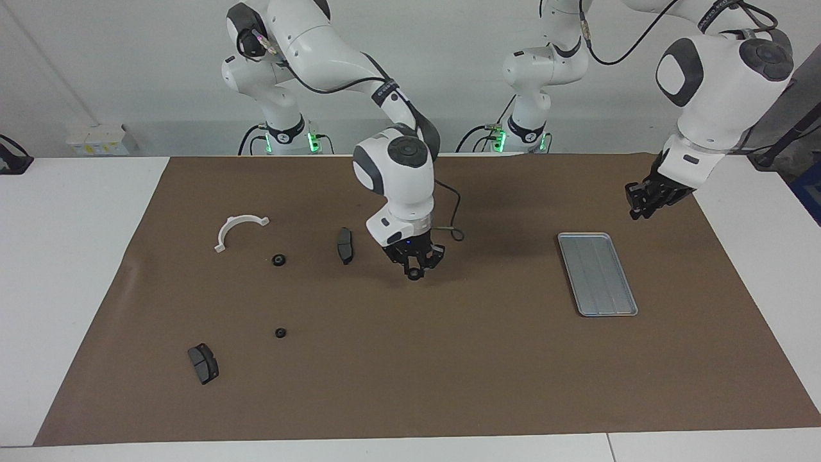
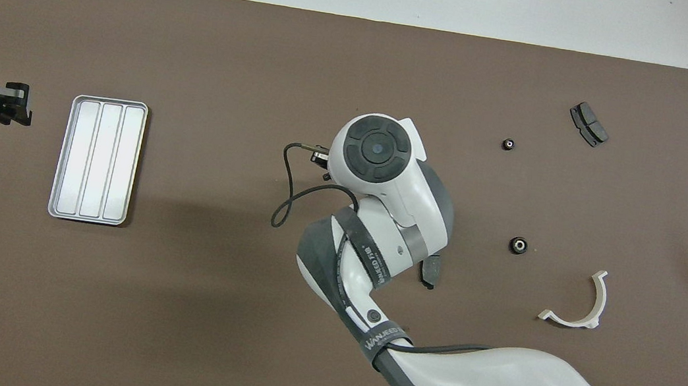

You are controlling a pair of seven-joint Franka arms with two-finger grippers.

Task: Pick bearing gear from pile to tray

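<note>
Black gear (image 1: 415, 274) pinched in right claw (image 1: 417, 269) above bench; slight grip risks dropping short of tray (image 1: 597, 274).

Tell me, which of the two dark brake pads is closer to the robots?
The brake pad lying beside the right gripper is closer to the robots. The other brake pad lies much farther from them, out past both small black gears, toward the table's outer edge.

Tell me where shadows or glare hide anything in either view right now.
Facing view: soft shadow under the right gripper, which holds a gear; tray evenly lit. Overhead view: tray shines bright, ridges readable; the right arm's wrist covers its gripper and part of a brake pad.
</note>
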